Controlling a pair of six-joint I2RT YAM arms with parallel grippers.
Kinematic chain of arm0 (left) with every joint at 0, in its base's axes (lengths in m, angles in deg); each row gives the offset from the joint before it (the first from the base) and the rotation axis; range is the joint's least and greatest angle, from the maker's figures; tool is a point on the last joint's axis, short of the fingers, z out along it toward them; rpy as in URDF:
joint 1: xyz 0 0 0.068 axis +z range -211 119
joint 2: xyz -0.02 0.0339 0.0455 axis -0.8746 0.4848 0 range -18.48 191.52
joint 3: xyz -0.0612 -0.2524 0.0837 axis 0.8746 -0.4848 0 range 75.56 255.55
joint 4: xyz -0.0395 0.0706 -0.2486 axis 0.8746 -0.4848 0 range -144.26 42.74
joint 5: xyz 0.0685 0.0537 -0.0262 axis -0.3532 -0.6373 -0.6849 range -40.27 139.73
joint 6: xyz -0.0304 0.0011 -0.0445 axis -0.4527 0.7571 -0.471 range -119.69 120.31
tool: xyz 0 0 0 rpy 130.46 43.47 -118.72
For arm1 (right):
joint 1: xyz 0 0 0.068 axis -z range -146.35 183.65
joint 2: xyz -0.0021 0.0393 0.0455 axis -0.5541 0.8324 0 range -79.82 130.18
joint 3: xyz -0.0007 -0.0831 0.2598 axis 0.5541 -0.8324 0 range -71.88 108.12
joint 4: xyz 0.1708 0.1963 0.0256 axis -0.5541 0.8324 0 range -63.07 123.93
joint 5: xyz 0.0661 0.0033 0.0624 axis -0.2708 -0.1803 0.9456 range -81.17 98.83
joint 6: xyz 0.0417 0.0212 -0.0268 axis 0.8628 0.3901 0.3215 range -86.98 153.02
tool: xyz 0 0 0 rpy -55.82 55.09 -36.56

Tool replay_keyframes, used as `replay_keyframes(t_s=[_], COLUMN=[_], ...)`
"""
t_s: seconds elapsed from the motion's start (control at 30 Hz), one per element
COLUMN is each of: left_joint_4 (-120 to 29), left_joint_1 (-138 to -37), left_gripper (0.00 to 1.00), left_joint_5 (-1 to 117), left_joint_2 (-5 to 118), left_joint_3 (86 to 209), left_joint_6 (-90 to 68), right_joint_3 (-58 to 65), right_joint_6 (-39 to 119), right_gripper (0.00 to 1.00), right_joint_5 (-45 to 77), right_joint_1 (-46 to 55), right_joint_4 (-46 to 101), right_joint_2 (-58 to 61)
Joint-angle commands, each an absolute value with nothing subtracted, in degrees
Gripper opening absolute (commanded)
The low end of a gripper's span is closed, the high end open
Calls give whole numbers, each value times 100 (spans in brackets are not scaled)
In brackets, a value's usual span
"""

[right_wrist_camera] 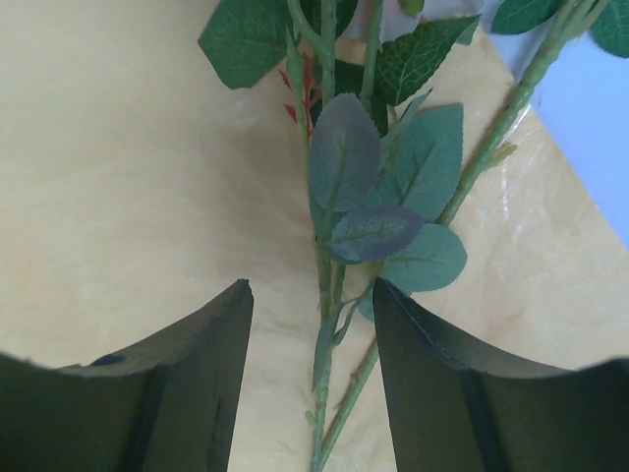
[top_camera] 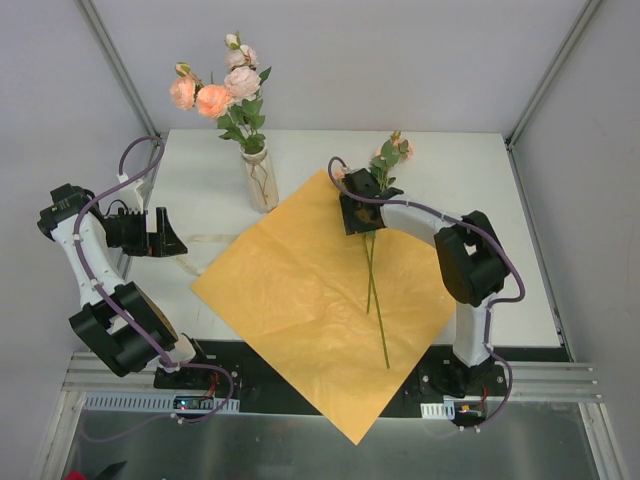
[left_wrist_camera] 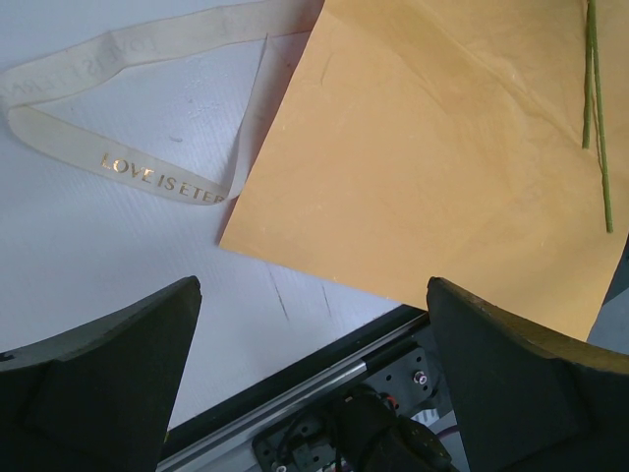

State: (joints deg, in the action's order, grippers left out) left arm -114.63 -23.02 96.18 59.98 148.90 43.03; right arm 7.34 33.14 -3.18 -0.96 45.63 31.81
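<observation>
right hand (right_wrist_camera: 312,291): spread, straddling the flower stems (top_camera: 375,290) just below the leaves, not pinching
flower stems: lying on yellow paper (top_camera: 300,300), blooms at its far corner
left hand (left_wrist_camera: 314,287): spread, holds nothing, above surface (top_camera: 450,170) near ribbon (left_wrist_camera: 147,177) and paper's left corner
vase (top_camera: 260,182): upright with flowers, just beside paper's far-left edge

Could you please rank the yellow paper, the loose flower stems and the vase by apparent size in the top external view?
1. yellow paper, by far the largest.
2. loose flower stems, long but very thin.
3. vase, the smallest.
</observation>
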Motion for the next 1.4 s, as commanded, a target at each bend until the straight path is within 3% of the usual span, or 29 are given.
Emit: replay_keyframes(t_s=[0.0,0.23,0.33,0.37,0.47,0.73,0.93,1.1,1.27,1.37], left_joint_4=[-11634,-11661,-11661,-11661,-11661,-11661,-11687,-11704,-11713,-11713], left_joint_1=[-2251,-2251,-2251,-2251,-2251,-2251,-2251,-2251,-2251,-2251], left_gripper=[99,99,99,99,99,99,99,99,99,99], left_joint_5=[9798,9816,9772,9772,9763,9745,9763,9815,9842,9851], left_joint_2=[5887,5852,5860,5852,5852,5896,5904,5904,5895,5904], left_joint_3=[14930,14956,14973,14965,14965,15061,15140,15140,15088,15035], left_joint_6=[4470,4505,4522,4531,4540,4505,4487,4452,4417,4417], right_joint_3=[1091,1240,1320,1320,1328,1653,2233,2356,2726,3198], right_joint_6=[3241,3460,3478,3522,3601,3926,3770,3346,2522,2002], right_gripper=[55,40,29,19,1,1,1,1,1,1], right_joint_5=[-251,-190,-128,-76,-14,609,1479,1533,1394,1261], right_joint_1=[-36,52,52,43,60,78,-141,-686,-1160,-1258], right_joint_4=[4942,5039,5136,5136,5066,4452,3143,412,-2676,-3695], right_joint_2=[3443,3698,3769,3760,3629,2532,1600,1141,1439,1870])
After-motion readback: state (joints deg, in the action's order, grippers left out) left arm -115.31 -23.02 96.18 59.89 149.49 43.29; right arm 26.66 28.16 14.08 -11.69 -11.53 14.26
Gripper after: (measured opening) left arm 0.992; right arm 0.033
